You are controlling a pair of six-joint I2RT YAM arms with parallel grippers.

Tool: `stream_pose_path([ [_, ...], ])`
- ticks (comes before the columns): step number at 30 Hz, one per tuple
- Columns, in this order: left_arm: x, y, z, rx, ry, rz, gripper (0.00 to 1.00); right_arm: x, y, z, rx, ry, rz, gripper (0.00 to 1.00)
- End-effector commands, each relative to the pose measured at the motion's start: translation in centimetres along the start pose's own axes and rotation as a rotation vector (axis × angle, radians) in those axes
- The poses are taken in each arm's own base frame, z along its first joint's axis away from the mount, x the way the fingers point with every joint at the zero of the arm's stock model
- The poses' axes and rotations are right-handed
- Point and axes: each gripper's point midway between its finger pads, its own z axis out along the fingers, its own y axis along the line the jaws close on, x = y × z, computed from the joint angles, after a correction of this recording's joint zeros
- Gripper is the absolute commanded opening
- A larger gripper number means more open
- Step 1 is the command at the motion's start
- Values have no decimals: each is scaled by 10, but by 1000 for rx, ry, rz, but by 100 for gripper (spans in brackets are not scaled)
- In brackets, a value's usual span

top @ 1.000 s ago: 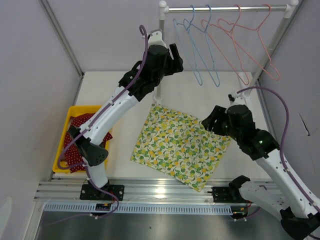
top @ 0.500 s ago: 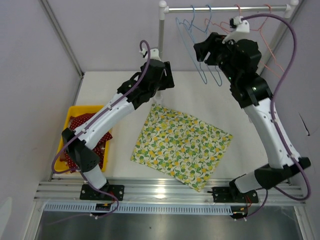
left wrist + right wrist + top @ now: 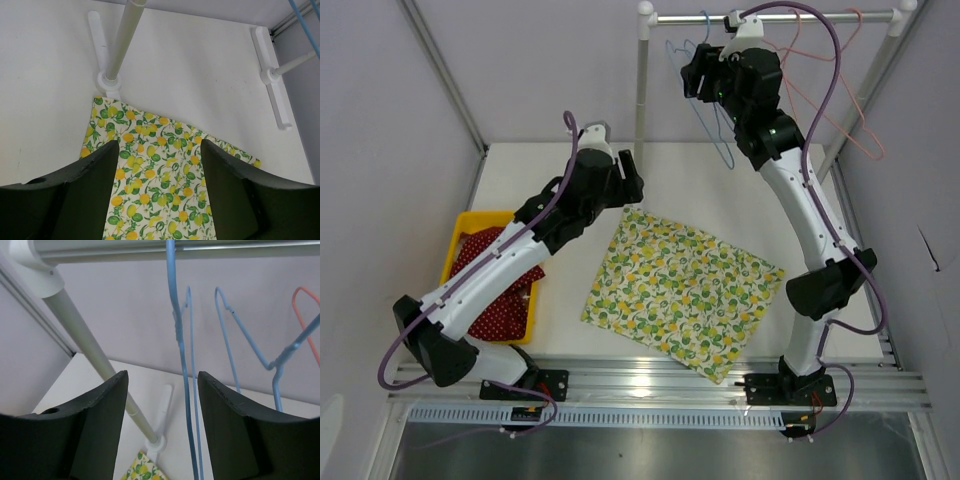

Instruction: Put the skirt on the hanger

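The skirt (image 3: 680, 290), white with yellow lemons and green leaves, lies flat on the table. In the left wrist view it (image 3: 160, 180) fills the space under the open jaws. My left gripper (image 3: 625, 185) is open and empty above the skirt's far left corner. My right gripper (image 3: 695, 80) is open, raised to the rail (image 3: 770, 17), with a blue hanger (image 3: 182, 385) between its jaws, not touched. A second blue hanger (image 3: 250, 350) and a pink hanger (image 3: 307, 315) hang to the right.
A yellow bin (image 3: 455, 265) with red dotted cloth (image 3: 500, 300) stands at the left. The rack's white post (image 3: 641, 90) and foot (image 3: 107, 82) stand just behind the skirt. More pink hangers (image 3: 830, 90) hang on the rail. Grey walls close in both sides.
My right arm has swung up from the skirt's right corner to the rail and the blue hanger. My left arm has lowered from the rack post toward the skirt's far corner.
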Motion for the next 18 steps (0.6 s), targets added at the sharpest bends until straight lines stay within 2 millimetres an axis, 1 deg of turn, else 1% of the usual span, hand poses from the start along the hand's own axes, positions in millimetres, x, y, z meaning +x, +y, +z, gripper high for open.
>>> stream_pose_path([
  [1,-11,1,-15,42,-41,-6,72,-34,-8,2,39,-109,-50,63],
  [2,-13,2,-18,43,-46,-5,72,-30,-10,6,47,-108,-59,62],
  [3,-10,3,-19,46,-39,1,72,-30,-11,7,48,-111,-59,60],
  [4,-12,4,-22,48,-45,-1,72,-27,-13,10,48,-105,-63,60],
  [6,-12,6,-25,49,-42,5,72,-21,-16,16,52,-99,-72,60],
  [8,-10,8,-27,50,-41,7,72,-21,-16,19,48,-109,-75,60],
  [9,-10,8,-28,51,-44,7,72,-16,-16,22,40,-103,-85,59],
  [11,-7,11,-31,49,-38,10,72,-16,-16,25,39,-112,-92,58],
  [13,-8,13,-33,47,-41,11,72,-15,-19,28,53,-115,-101,46],
  [14,-8,15,-34,44,-42,13,72,-17,-19,28,57,-120,-104,38],
  [15,-8,16,-35,44,-44,12,72,-17,-20,28,60,-122,-105,33],
  [17,-6,18,-36,42,-43,13,72,-23,-21,26,68,-139,-109,24],
  [18,-7,20,-37,41,-45,11,72,-25,-21,25,69,-143,-112,13],
])
